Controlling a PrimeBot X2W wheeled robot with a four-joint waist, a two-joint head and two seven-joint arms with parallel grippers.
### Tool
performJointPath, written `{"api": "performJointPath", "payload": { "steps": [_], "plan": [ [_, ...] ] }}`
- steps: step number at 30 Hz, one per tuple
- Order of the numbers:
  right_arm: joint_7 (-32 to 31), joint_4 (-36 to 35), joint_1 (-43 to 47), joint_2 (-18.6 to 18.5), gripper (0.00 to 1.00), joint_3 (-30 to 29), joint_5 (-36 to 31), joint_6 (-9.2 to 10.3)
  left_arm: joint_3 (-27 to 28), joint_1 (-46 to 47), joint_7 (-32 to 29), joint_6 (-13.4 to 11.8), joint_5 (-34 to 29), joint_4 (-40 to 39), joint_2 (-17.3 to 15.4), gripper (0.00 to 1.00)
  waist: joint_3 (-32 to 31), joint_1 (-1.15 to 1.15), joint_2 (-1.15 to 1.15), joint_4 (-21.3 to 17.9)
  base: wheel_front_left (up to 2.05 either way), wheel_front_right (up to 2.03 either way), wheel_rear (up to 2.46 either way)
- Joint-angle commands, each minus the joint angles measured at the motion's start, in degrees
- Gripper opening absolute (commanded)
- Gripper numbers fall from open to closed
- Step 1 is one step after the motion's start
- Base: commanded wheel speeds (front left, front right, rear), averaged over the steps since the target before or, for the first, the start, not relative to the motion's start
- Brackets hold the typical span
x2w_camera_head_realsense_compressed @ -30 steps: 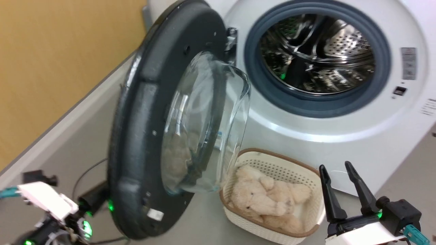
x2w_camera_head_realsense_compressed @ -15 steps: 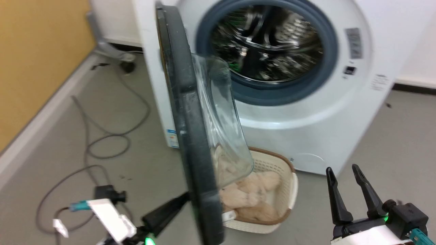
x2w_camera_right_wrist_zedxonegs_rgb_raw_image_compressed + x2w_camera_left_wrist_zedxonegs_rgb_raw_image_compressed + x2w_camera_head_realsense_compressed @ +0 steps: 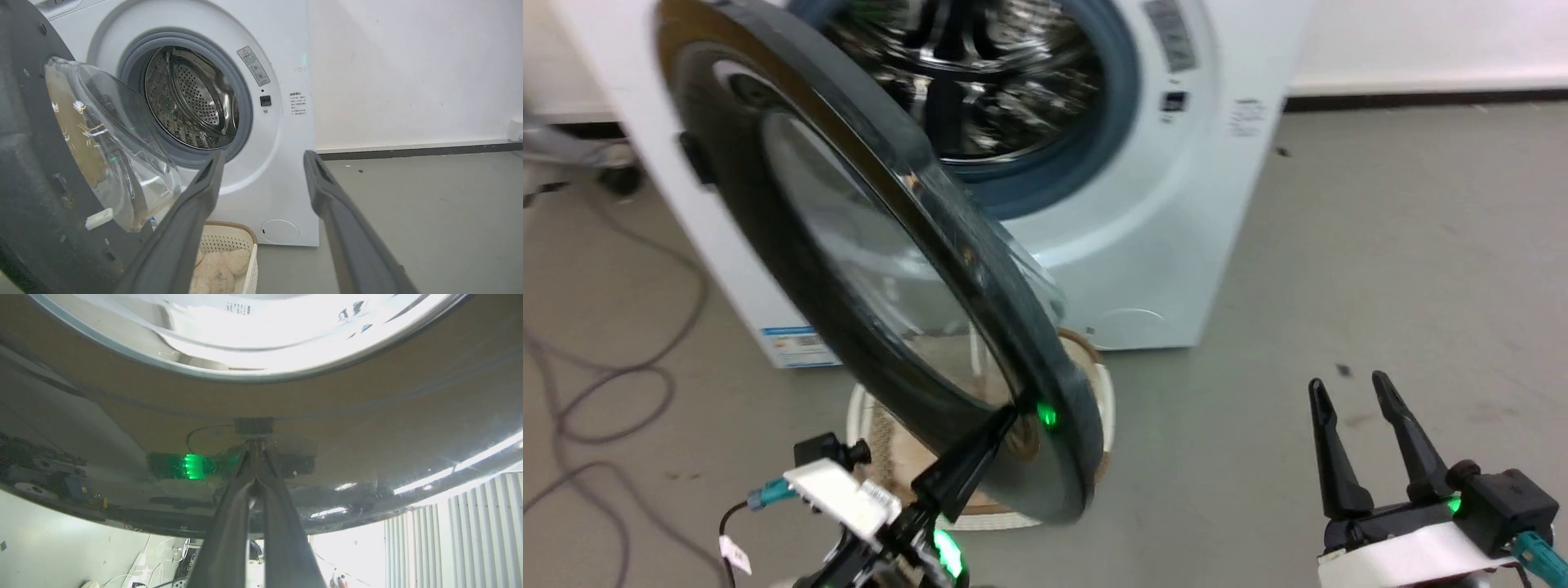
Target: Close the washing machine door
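The washing machine door (image 3: 866, 269) stands half open, its glossy black outer face turned toward me and its glass centre see-through. My left gripper (image 3: 1005, 418) is shut, with its fingertips pressed against the door's lower rim. In the left wrist view the closed gripper (image 3: 256, 447) touches the shiny door (image 3: 367, 416), which mirrors a green light. My right gripper (image 3: 1347, 388) stands open over the floor to the right, holding nothing. In the right wrist view I see the door's (image 3: 28, 163) inner face with its bulging glass bowl, and the steel drum (image 3: 192, 102).
The white washer (image 3: 1143, 245) stands behind the door, its drum opening (image 3: 980, 73) uncovered. A white basket (image 3: 229, 245) with a beige plush toy (image 3: 220, 265) sits on the floor under the door. Cables (image 3: 605, 384) lie at the left. Grey floor (image 3: 1380, 245) stretches to the right.
The door has swung from wide open toward the washer, its outer face now toward me, with my left gripper following against its lower rim. The head camera has also turned. The right gripper stays open.
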State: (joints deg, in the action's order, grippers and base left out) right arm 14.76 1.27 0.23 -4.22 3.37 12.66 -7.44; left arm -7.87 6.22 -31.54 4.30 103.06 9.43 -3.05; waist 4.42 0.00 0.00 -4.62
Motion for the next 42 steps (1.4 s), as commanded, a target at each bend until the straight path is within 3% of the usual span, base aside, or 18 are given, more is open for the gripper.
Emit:
{"api": "performJointPath", "payload": {
  "steps": [1,7,8,15,21,26,29,34,37,39,41,42],
  "plan": [
    [0.24,-0.23,-0.55,-0.10,1.00,-0.10,0.14,-0.05,-0.85,1.70,1.46,0.83,0.31,0.75,0.17,0.00,2.30,0.00,0.00,-4.51,0.00,0.00,0.00],
    [0.24,-0.35,-0.98,0.28,1.00,-0.13,0.31,-0.05,-3.61,8.45,14.26,2.70,-1.28,6.26,0.17,0.00,4.02,0.00,0.00,-9.26,0.00,0.00,0.00],
    [0.24,-0.33,-1.29,0.47,1.00,0.22,0.39,-0.05,-4.93,12.31,20.16,2.98,-1.97,9.58,0.17,0.00,4.45,0.00,0.00,-10.80,0.00,0.00,0.00],
    [0.24,-0.08,-1.86,0.85,1.00,0.77,0.46,-0.05,-7.52,20.84,29.85,3.16,-1.55,15.08,0.17,0.00,4.85,0.00,0.00,-12.46,0.00,0.00,0.00],
    [0.24,-0.10,-1.50,1.03,1.00,0.08,0.30,-0.05,-10.23,22.63,30.88,3.17,-0.91,15.55,0.17,0.00,4.31,0.00,0.00,-10.83,0.00,0.00,0.00],
    [0.24,-0.09,-1.15,1.08,1.00,-0.08,0.14,-0.05,-11.50,19.73,27.99,3.18,-2.78,13.43,-0.44,0.00,2.79,0.00,0.00,-8.32,0.00,0.00,0.00],
    [0.24,0.04,-0.64,1.05,1.00,-0.21,0.02,-0.05,-15.18,16.37,24.63,3.18,-7.35,10.49,-2.63,0.00,1.19,0.00,0.00,-6.58,0.00,0.00,0.00],
    [0.24,0.12,0.38,0.88,1.00,-0.89,-0.04,-0.05,-24.75,9.98,22.94,3.18,-20.32,3.61,-10.76,0.00,-1.20,0.00,0.00,-3.64,0.00,0.00,0.00],
    [0.24,0.02,0.82,0.88,1.00,-1.16,-0.05,-0.05,-29.00,8.16,28.23,3.18,-30.31,2.28,-16.80,0.00,-2.23,0.00,0.00,-2.09,0.00,0.00,0.00],
    [0.24,-0.10,1.15,0.87,1.00,-1.48,-0.03,-0.05,-30.73,8.70,35.30,3.18,-39.34,2.74,-20.58,0.00,-2.64,0.00,0.00,-0.93,0.00,0.00,0.00],
    [0.24,-0.17,1.55,0.78,1.00,-1.64,0.00,-0.05,-29.46,9.65,44.05,2.45,-47.59,4.37,-22.13,0.00,-2.97,0.00,0.00,0.32,0.00,0.00,0.00],
    [0.24,-0.17,1.74,0.73,1.00,-1.63,0.01,-0.05,-28.27,9.71,45.48,1.79,-49.85,4.62,-22.05,0.00,-3.14,0.00,0.00,0.86,0.00,0.00,0.00]
  ]
}}
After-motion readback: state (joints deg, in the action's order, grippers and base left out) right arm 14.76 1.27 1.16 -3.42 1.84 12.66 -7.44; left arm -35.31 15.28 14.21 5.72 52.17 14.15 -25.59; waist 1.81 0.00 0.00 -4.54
